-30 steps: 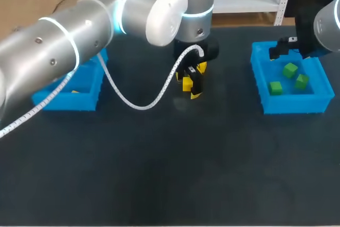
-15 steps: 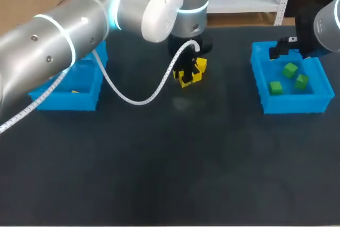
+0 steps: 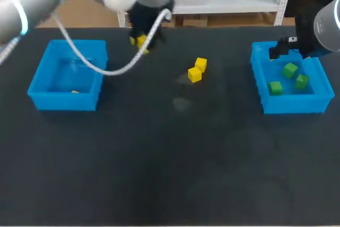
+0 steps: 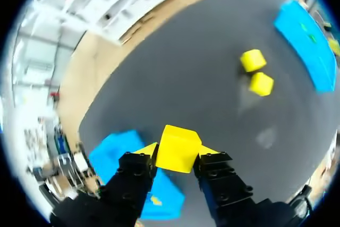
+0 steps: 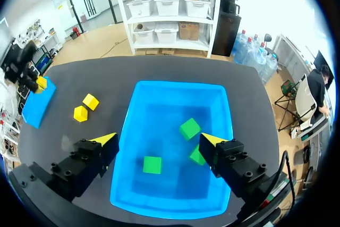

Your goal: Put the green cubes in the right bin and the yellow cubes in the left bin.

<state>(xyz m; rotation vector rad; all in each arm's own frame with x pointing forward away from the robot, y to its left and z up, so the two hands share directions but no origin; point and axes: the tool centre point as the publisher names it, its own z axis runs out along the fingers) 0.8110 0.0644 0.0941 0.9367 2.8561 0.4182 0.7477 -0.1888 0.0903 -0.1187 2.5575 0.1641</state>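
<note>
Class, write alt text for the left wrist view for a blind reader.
The left pincer grips a yellow cube above the dark table, with the blue left bin beside it. Ahead lie two more yellow cubes, close together.

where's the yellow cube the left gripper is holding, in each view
Head view: held cube in the left gripper, between the left bin and the loose yellow pair.
Left wrist view: the cube sits in its own gripper.
Right wrist view: in the far gripper, by the left bin.
Shared landmark: the loose yellow pair.
</note>
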